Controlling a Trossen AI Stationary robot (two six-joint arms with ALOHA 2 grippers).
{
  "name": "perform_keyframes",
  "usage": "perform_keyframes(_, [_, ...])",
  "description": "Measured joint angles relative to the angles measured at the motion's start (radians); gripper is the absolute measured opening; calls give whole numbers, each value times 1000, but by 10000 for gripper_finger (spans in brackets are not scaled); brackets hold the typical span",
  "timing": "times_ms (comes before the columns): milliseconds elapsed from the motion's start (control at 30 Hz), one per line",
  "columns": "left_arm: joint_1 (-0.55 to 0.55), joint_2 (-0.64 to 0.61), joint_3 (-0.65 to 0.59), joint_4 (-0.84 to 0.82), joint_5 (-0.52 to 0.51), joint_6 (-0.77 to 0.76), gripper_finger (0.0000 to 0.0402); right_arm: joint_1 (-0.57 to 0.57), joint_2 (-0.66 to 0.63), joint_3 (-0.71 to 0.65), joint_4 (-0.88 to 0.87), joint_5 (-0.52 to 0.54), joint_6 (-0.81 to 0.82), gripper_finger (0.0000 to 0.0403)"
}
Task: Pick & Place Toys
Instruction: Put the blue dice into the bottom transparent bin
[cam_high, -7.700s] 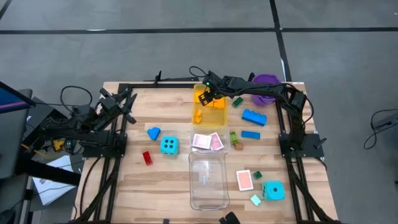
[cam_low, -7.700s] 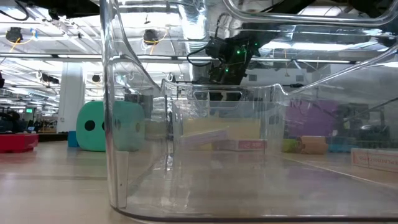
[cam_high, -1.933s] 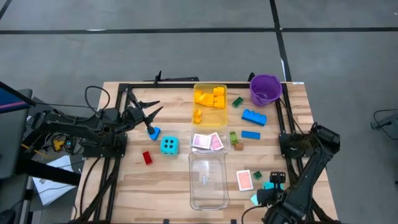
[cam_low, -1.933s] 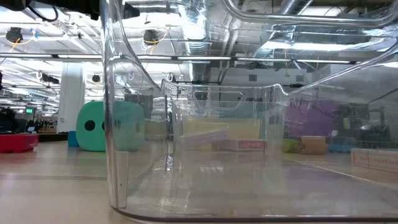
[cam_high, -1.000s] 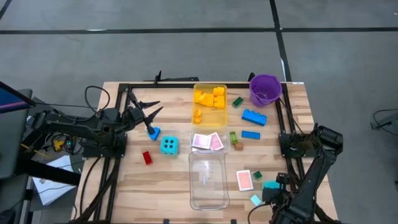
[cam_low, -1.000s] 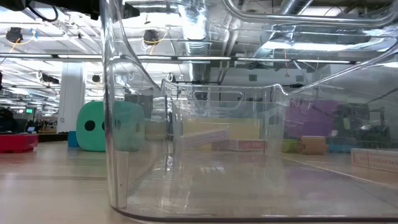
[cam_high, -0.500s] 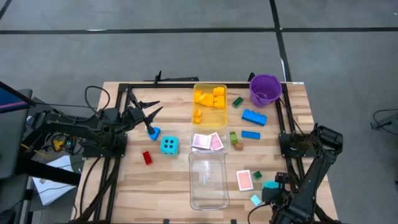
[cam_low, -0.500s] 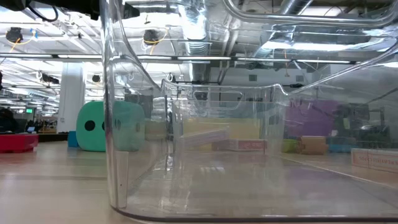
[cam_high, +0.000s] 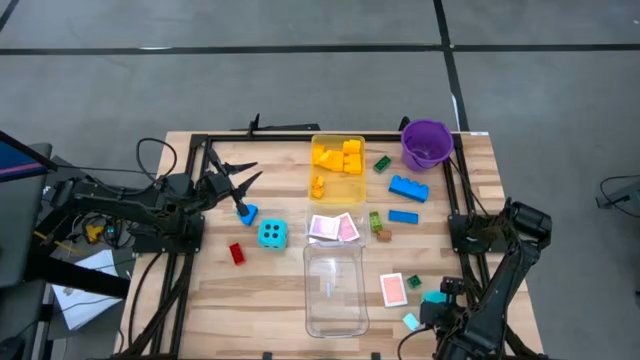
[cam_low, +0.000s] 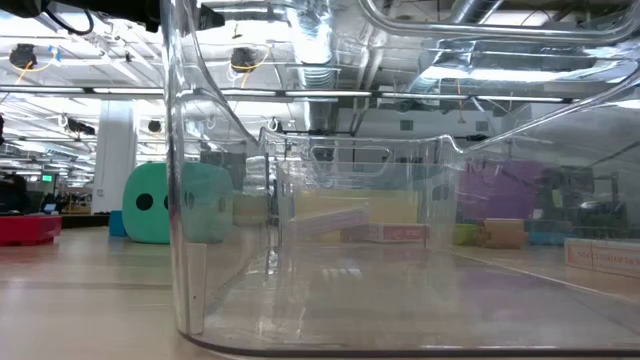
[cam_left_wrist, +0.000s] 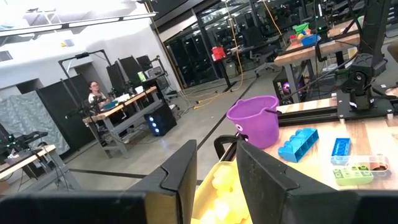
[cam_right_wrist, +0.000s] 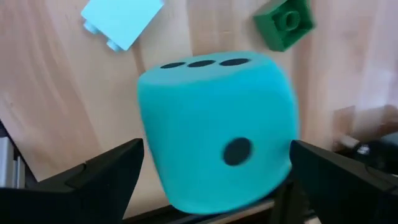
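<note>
My right gripper (cam_high: 436, 303) is at the table's near right, pointing down at a cyan black-dotted die (cam_right_wrist: 217, 127). It is open, with one finger on each side of the die, which rests on the wood. A green brick (cam_right_wrist: 283, 22) and a pale cyan piece (cam_right_wrist: 121, 18) lie close by. My left gripper (cam_high: 238, 182) is slightly open and empty at the left, just beyond a blue brick (cam_high: 246, 212). A second cyan die (cam_high: 271, 234), a red brick (cam_high: 236, 253) and pink-backed cards (cam_high: 333, 228) lie mid-table. My right gripper has its two fingers (cam_right_wrist: 109, 171) close against the die's two opposite sides (cam_right_wrist: 149, 155), coming from above. I cannot tell whether they touch it. The die sits on the table.
A clear tray (cam_high: 334, 300) stands at the near middle and fills the low view (cam_low: 180, 200). A yellow tray (cam_high: 338, 178) with yellow bricks and a purple bucket (cam_high: 426, 143) stand at the far side. Blue bricks (cam_high: 408, 188) and another card (cam_high: 393, 289) lie on the right.
</note>
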Motion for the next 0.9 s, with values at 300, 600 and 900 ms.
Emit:
perform_keyframes(300, [0, 10, 0, 0, 3, 0, 108, 0, -1, -37, 9, -15, -29, 389])
perform_keyframes(600, [0, 28, 0, 4, 3, 0, 108, -6, -4, -36, 65, 11, -6, 389])
perform_keyframes(900, [0, 32, 0, 5, 2, 0, 108, -16, 0, -38, 46, 11, -25, 389])
